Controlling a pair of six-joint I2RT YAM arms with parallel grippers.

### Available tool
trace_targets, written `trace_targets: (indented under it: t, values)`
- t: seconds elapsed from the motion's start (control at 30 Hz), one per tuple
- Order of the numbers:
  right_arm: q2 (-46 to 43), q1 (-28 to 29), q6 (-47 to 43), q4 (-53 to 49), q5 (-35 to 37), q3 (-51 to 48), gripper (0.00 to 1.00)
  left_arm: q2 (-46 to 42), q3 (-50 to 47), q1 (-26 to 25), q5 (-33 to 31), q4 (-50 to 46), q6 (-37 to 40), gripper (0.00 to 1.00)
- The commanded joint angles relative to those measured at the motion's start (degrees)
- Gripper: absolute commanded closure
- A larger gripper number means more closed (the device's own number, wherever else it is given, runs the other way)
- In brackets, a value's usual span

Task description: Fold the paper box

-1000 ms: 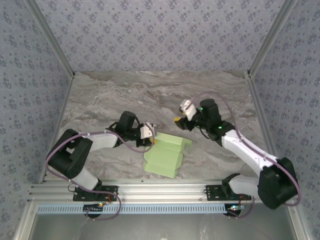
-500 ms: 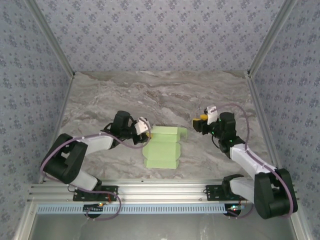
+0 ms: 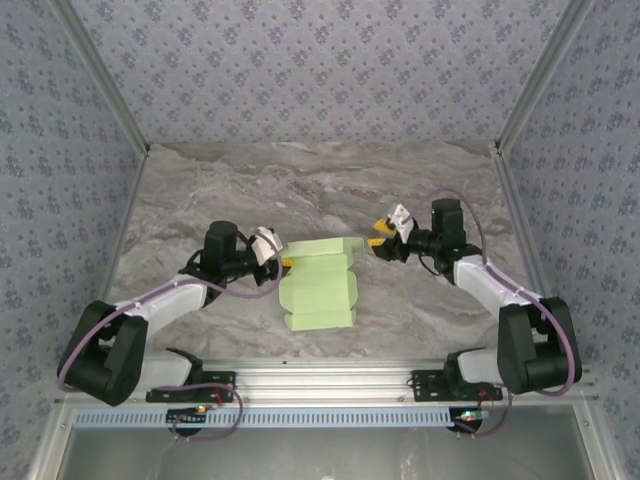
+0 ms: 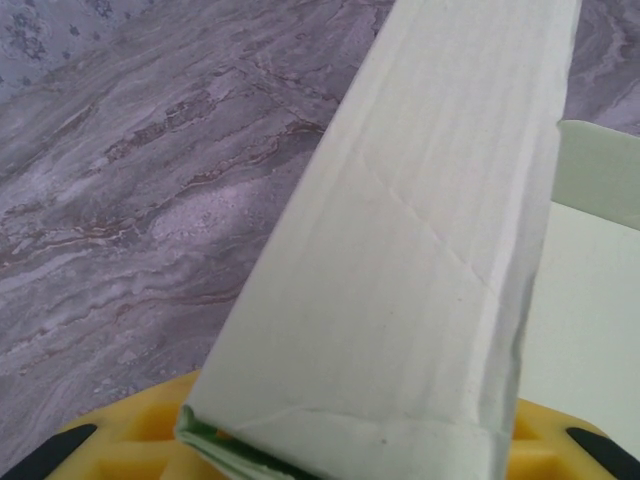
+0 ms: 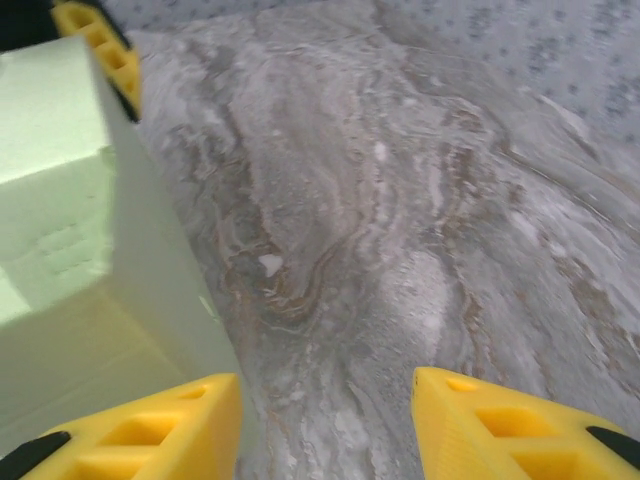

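Note:
The paper box (image 3: 318, 285) is a pale green, partly folded card lying in the middle of the marble table, with a raised wall along its far edge. My left gripper (image 3: 282, 263) is at the box's left far corner, shut on the folded wall (image 4: 420, 250); yellow fingers (image 4: 120, 445) show on both sides of the card. My right gripper (image 3: 379, 246) stands open just off the box's right far corner. Between its yellow fingers (image 5: 150, 430) there is only bare table, and the box (image 5: 70, 220) lies to their left.
The grey marble table (image 3: 300, 190) is enclosed by patterned walls at the back and sides. An aluminium rail (image 3: 320, 385) carrying both arm bases runs along the near edge. Bare table lies behind and to both sides of the box.
The left arm has pulled back to the left with the box, which slid left and slightly away. The right gripper swung out to the right, then came back to the box's right corner.

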Motion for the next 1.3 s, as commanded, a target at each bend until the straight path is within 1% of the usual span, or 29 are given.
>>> trace_targets:
  t: [0.0, 0.1, 0.2, 0.37, 0.4, 0.57, 0.67, 0.77, 0.8, 0.87, 0.93, 1.03, 1.27]
  values:
    - [2.03, 4.34, -8.84, -4.74, 1.76, 1.37, 0.54, 0.61, 3.49, 0.7, 3.1, -3.44, 1.02, 0.66]
    - [4.91, 5.92, -10.32, -8.12, 0.81, 5.3, 0.57, 0.66, 4.17, 0.85, 3.68, -4.91, 1.42, 0.66]
    - [5.76, 7.35, -11.91, -10.74, -0.54, 7.4, 0.61, 1.11, 4.23, 0.94, 3.78, -3.73, 0.21, 0.66]
    - [5.47, 8.77, -11.5, -9.75, -1.13, 6.57, 0.62, 2.4, 4.67, 0.94, 3.63, -2.61, -0.95, 0.66]
    - [5.4, 9.05, -10.37, -8.2, -0.7, 6.15, 0.61, 2.79, 4.76, 0.94, 3.58, -2.42, -1.17, 0.66]
    - [5.64, 9.13, -7.01, -3.93, 0.93, 4.76, 0.57, 3.69, 5.03, 0.94, 3.18, -2.34, -1.04, 0.67]
    - [5.55, 9.04, -6.8, -5.14, -0.21, 5.17, 0.51, 3.55, 5.19, 1.09, 3.0, -2.6, -0.74, 0.67]
    - [5.6, 8.9, -11.46, -12.58, -0.89, 7.21, 0.49, 3.09, 6.13, 1.46, 2.73, -4.58, 0.24, 0.67]
    - [5.54, 8.3, -13.04, -16.17, -1.81, 8.32, 0.48, 2.25, 6.53, 1.47, 2.16, -6.16, 1.05, 0.69]
    - [5.55, 7.58, -15.77, -23.03, -3.22, 11.02, 0.41, -0.23, 6.86, 1.48, 1.17, -8.88, 2.25, 0.7]
    - [5.29, 7.85, -17.04, -26.18, -3.9, 12.28, 0.4, -2.62, 6.94, 1.72, 0.51, -10.77, 2.81, 0.7]
    - [4.74, 8.91, -17.36, -25.7, -4.91, 12.0, 0.4, -4.18, 6.75, 2.33, 0.39, -11.61, 2.51, 0.7]
    - [4.15, 9.97, -17.13, -23.6, -1.31, 11.16, 0.39, -3.49, 6.61, 2.43, 0.99, -11.65, 2.32, 0.7]
